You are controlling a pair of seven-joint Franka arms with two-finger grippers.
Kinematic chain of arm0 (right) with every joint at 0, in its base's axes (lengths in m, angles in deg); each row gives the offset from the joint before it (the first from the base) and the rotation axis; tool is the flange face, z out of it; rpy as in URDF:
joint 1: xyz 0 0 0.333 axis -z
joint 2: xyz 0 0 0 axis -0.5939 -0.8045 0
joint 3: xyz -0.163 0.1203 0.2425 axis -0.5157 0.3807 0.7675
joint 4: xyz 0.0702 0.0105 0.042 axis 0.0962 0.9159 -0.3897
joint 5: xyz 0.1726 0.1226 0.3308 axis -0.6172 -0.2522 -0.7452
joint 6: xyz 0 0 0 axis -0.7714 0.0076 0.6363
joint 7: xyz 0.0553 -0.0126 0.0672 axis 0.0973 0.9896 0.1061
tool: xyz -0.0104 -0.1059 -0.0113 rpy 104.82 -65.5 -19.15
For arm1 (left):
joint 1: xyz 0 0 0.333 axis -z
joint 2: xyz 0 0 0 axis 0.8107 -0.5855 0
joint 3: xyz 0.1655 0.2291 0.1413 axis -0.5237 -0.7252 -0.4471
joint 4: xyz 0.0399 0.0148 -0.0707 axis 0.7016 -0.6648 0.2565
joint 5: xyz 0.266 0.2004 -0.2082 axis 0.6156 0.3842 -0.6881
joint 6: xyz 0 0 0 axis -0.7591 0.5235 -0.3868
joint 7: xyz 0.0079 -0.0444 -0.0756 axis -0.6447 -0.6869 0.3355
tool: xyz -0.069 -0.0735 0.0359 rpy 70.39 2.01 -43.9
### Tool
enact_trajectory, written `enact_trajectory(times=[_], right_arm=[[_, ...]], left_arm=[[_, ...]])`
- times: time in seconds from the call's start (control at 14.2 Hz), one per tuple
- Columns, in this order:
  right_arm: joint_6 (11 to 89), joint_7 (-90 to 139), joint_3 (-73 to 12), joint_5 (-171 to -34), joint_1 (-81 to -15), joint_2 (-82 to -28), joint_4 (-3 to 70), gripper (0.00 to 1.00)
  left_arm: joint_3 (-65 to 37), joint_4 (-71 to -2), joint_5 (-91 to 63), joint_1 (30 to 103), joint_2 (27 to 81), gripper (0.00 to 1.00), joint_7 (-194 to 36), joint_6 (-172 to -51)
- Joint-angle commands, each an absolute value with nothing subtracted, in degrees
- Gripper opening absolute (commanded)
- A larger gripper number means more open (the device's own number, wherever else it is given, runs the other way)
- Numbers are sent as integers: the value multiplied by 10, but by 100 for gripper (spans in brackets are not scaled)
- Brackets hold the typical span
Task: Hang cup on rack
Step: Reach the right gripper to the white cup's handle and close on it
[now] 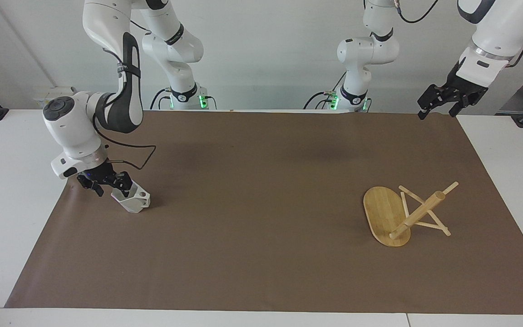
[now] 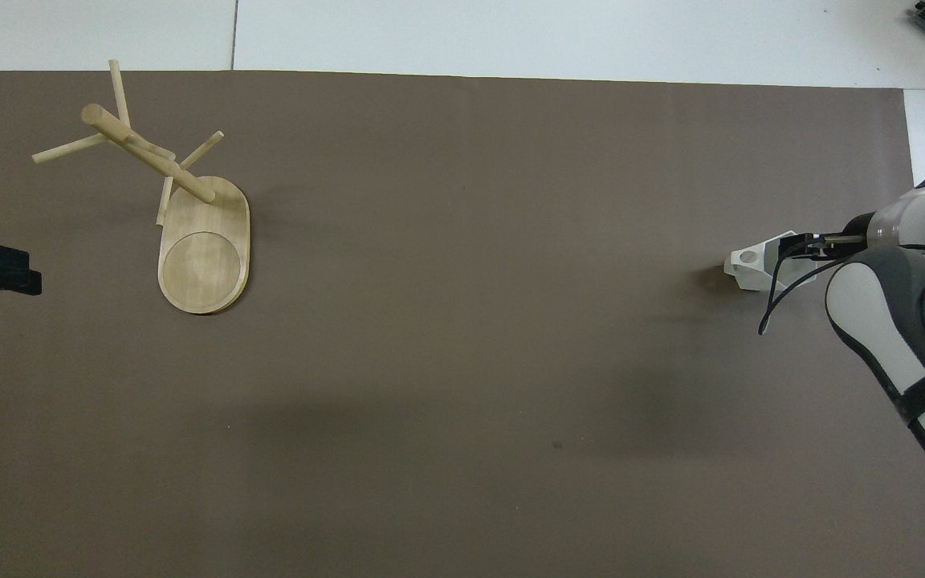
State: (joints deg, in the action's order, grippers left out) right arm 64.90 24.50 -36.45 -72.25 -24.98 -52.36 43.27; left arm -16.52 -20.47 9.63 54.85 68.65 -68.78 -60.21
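a: lying tipped on the mat at the right arm's end of the desk, the cup, handle hole turned up and toward the middle.

b: and down at its rim, the right claw, low on purpose, to catch the wall while the cup rests. closed fully on it or not, cannot tell; fingers at the rim, no lift visible.

a: why the rim and not the handle?

b: probably to leave the hole free for a peg.

a: the rack?

b: well apart, toward the left arm's end, base flat on the mat, post and pegs showing slanted from above. nothing hung on it.

a: the left claw?

b: waiting up over the middle of the mat's edge at its own end, fingers apart, holding nothing. kept clear of the rack, likely so as not to block the pegs.

a: long carry across the mat left to do, then.
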Motion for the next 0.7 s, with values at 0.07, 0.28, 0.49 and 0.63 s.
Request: enact_trajectory(times=[0.07,0.28,0.49,0.63], right_arm=[[659,258,-360,-718,-242,-513,447,50],[654,257,-359,-718,-242,-513,446,28],[651,257,-359,-719,-243,-513,446,8],[649,256,-359,-718,-242,-513,445,0]], left_arm=[[-163,-220,96,543,699,100,-680,-601],[-163,-220,96,543,699,100,-680,-601],[-163,-220,96,543,699,100,-680,-601],[-163,-220,96,543,699,100,-680,-601]])
